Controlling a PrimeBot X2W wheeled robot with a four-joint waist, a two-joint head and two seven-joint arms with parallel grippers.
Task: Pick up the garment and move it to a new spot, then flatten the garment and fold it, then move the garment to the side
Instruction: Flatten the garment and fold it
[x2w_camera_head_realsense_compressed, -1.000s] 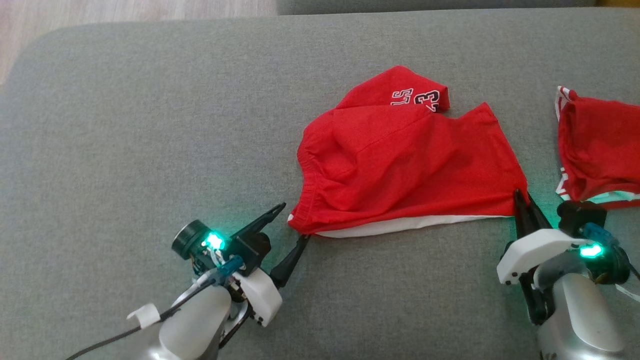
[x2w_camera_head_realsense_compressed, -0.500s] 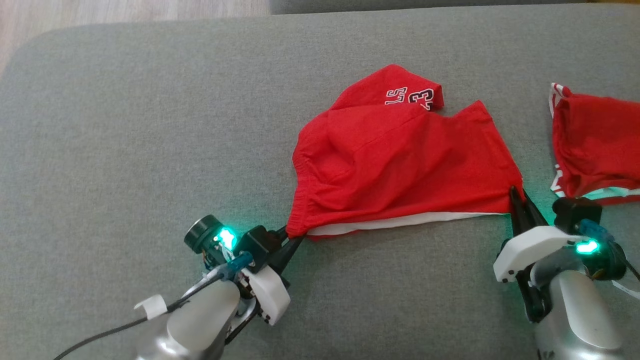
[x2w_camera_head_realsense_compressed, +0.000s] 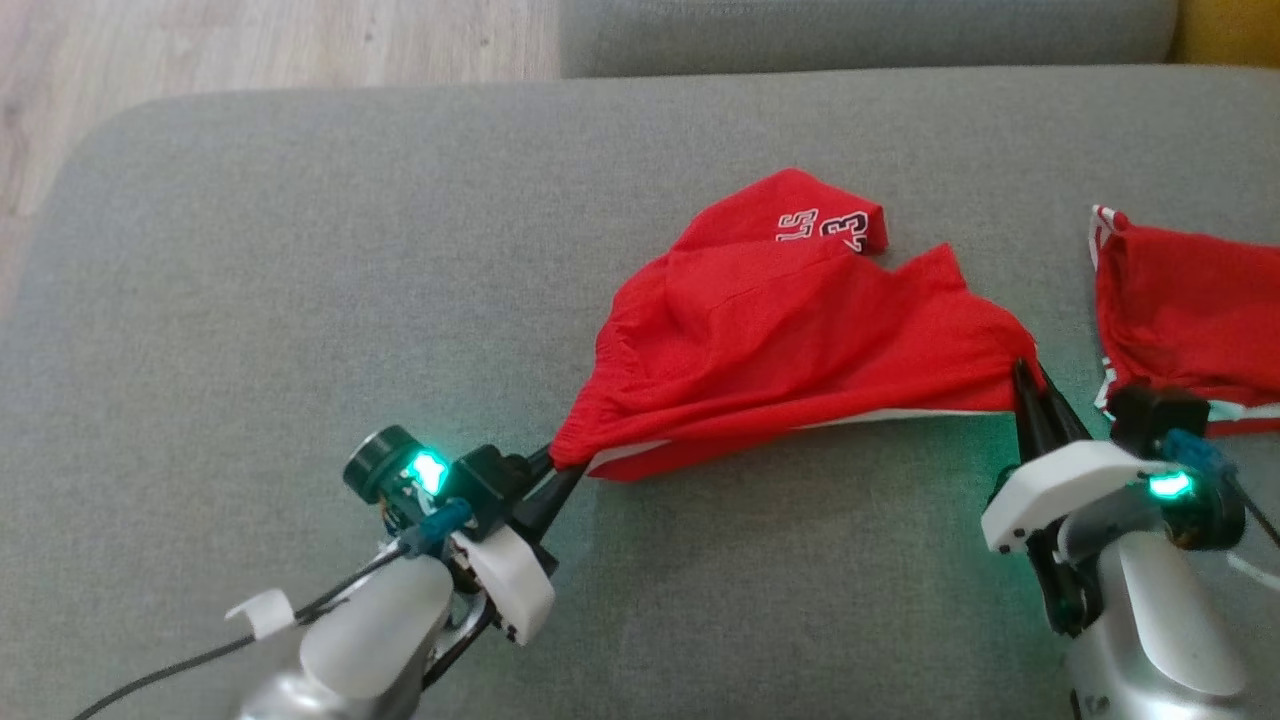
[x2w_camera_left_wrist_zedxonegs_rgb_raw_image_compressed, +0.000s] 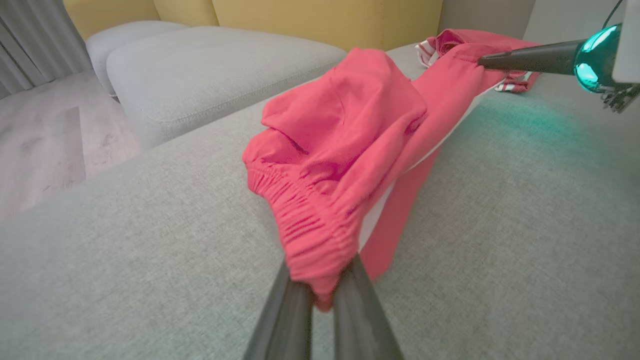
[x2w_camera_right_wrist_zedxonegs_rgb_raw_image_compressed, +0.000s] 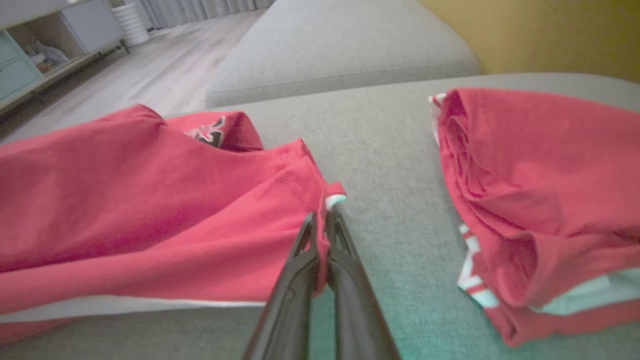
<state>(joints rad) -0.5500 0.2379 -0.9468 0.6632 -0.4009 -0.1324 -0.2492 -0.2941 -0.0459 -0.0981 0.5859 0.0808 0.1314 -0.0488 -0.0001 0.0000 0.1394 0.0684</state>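
Red shorts (x2w_camera_head_realsense_compressed: 790, 340) lie on the grey sofa cushion (x2w_camera_head_realsense_compressed: 300, 300), right of centre in the head view. The near edge is pulled up between the two claws and the far part rests on the fabric.

Left claw (x2w_camera_head_realsense_compressed: 555, 465) is pressed together, pinching the gathered elastic waistband corner; the left wrist view shows cloth bunched between the fingers. Right claw (x2w_camera_head_realsense_compressed: 1022, 375) is pressed together on the leg-hem corner; the right wrist view shows the hem folded over between its fingers.

Why held this way: probably a two-corner grip on one side seam, so the shorts can be lifted and carried as a taut sheet rather than a clump. That suits the pick-up-and-move step and makes flattening easier later. The span between the claws looks nearly tight, with the middle sagging slightly.

Orientation, head view: the long axis runs from about 8 o'clock at the left claw to about 3 o'clock at the right claw. The waistband end points to 8 o'clock and the leg opening to 3 o'clock. The white side stripe (x2w_camera_head_realsense_compressed: 900, 415) runs along the near edge at 6 o'clock. The other leg, with a printed number, is folded out toward 12 o'clock, so the shorts are not flat.

A second red garment (x2w_camera_head_realsense_compressed: 1180, 310) sits at 3 o'clock just beyond the right claw, apart from the shorts. Risk: it is close enough to snag.
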